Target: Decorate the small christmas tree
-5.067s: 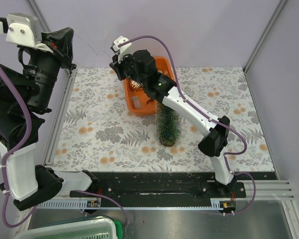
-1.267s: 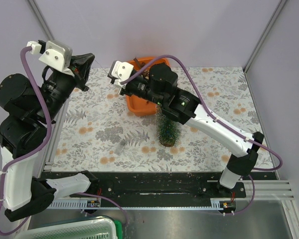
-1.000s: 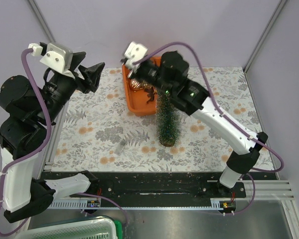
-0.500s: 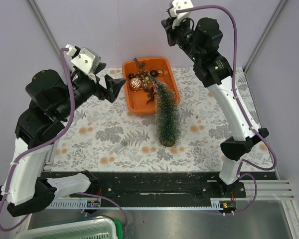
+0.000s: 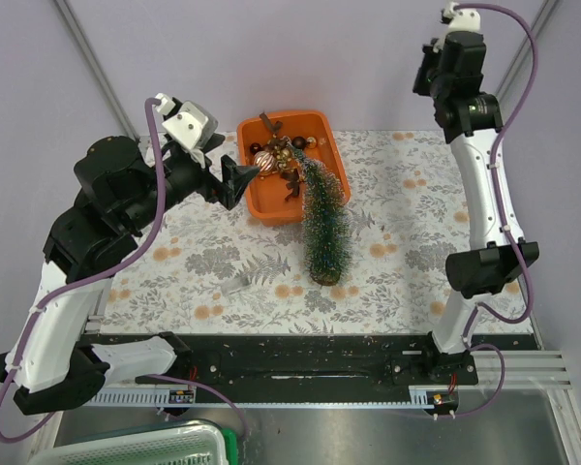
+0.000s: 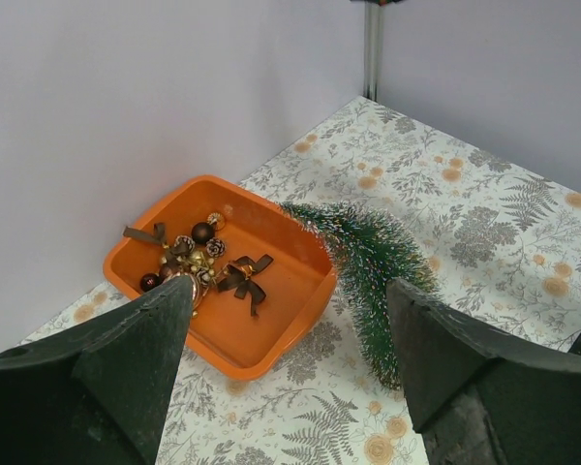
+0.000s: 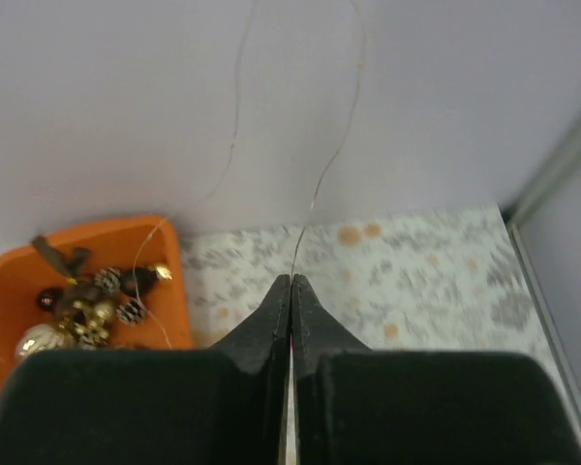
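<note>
The small christmas tree (image 5: 325, 228) stands on its wooden base and leans, its tip bent over the orange tray (image 5: 271, 208). In the left wrist view the tree (image 6: 370, 263) lies right of the tray (image 6: 300, 300). The tray holds baubles, pine cones and dark bows (image 6: 244, 277). My left gripper (image 5: 228, 167) hovers open just left of the tray, with nothing between its fingers (image 6: 126, 358). My right gripper (image 7: 290, 279) is raised high at the back right and shut on a thin wire (image 7: 315, 189). The wire loops up and runs down into the tray (image 7: 165, 291).
A small grey piece (image 5: 234, 283) lies on the fern-print cloth left of the tree. Purple walls and a metal corner post (image 6: 372, 48) close in the back. A black rail (image 5: 300, 363) runs along the near edge by the arm bases.
My right arm swung up and to the right, away from the tray, drawing the wire with it. My left gripper came forward toward the tray and opened wider.
</note>
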Controlling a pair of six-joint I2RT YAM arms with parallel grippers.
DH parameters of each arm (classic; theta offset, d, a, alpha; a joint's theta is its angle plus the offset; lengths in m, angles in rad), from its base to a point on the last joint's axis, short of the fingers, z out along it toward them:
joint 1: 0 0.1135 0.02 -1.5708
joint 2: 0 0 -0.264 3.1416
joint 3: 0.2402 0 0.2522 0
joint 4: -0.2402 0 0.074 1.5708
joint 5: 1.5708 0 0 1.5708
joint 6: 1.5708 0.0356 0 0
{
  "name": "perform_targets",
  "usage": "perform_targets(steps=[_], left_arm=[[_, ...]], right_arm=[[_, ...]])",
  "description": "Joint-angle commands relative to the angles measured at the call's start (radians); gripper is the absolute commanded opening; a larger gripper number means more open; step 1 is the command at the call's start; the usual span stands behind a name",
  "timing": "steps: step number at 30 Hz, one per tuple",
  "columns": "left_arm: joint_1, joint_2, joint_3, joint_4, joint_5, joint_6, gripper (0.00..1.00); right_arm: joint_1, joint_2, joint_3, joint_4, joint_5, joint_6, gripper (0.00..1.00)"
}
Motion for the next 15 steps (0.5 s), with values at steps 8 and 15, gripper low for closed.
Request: perform_targets(steps=[8,15], left_arm=[[-0.006,-0.036,0.000,0.036,-0.006,0.004,0.85],[-0.006,-0.044,0.004,0.036,-0.007,-0.004,0.84]], right_arm=[[-0.277,-0.323,-0.539,-0.019,0.023,0.265,0.00],[-0.409,-0.335,-0.521,0.021,-0.028,0.335,0.00]])
